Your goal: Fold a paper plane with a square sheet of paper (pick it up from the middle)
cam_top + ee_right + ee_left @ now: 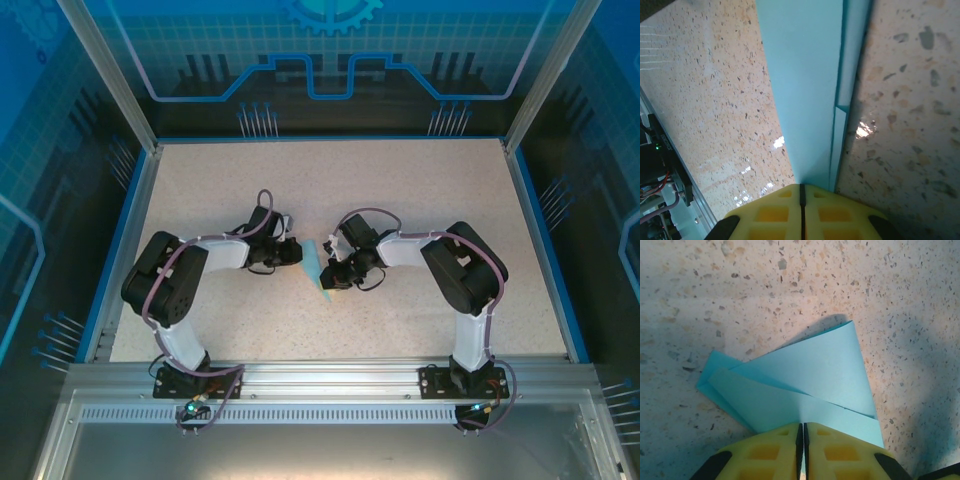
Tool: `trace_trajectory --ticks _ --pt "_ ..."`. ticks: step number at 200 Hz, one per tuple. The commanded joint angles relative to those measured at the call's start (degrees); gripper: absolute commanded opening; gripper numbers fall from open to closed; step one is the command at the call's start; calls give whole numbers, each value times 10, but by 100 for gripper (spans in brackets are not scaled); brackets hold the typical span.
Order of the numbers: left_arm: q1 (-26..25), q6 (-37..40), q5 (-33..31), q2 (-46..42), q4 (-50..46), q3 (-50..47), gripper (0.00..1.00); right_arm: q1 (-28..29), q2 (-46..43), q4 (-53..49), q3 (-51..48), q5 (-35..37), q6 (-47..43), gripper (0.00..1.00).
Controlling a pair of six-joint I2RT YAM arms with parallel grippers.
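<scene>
At the near edge of each wrist view, clamped from both sides: by the left gripper [803, 432], pinched onto the near edge of the half-folded paper plane [810, 375], and by the right gripper [801, 195], pinched onto its long folded flank (jaws together, blue paper nipped between). Best held firm and pressed flat along the crease, no tugging apart, for fear of a tear. Beyond, at mid-table [400, 180], bare speckled top all round.

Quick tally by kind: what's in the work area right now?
paper (light blue, part-folded): 1
end effectors (yellow): 2, the left end effector and the right end effector, both shut on the paper
Total: 3
</scene>
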Motion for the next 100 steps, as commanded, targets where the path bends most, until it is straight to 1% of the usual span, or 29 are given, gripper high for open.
trace_trajectory --ticks 1,44,100 --pt "8 19 -70 18 -36 23 16 -4 28 -75 -25 50 -13 7" --pt "23 23 -78 23 -48 35 16 -5 25 -74 -31 53 -12 7" --pt "51 2 -91 26 -69 50 18 -5 21 -73 -35 56 -11 7"
